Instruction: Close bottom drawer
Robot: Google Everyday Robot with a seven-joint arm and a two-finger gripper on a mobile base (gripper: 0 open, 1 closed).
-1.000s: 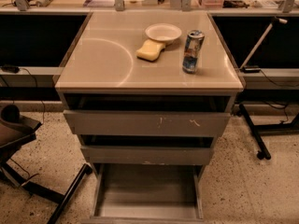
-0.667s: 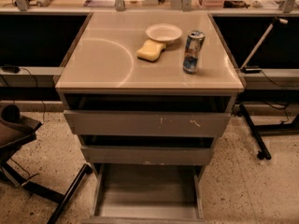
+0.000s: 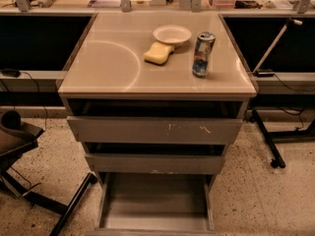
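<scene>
The bottom drawer (image 3: 155, 203) is the narrowest of three grey drawers in a small cabinet (image 3: 108, 68). It is pulled far out toward the camera, and its flat, empty floor and thin side walls show. Its front lies at the lower frame edge. Above it the mid-width drawer front (image 3: 155, 163) and the widest drawer front (image 3: 155, 130), marked with white scratches, each stand slightly out with dark gaps above them. My gripper is not in view.
On the cabinet top stand a white bowl (image 3: 172, 34), a yellow sponge (image 3: 158, 53) and a drink can (image 3: 203, 54). A dark object with black legs (image 3: 19, 136) is on the floor at left. A black stand leg (image 3: 268, 141) is at right. The floor is speckled.
</scene>
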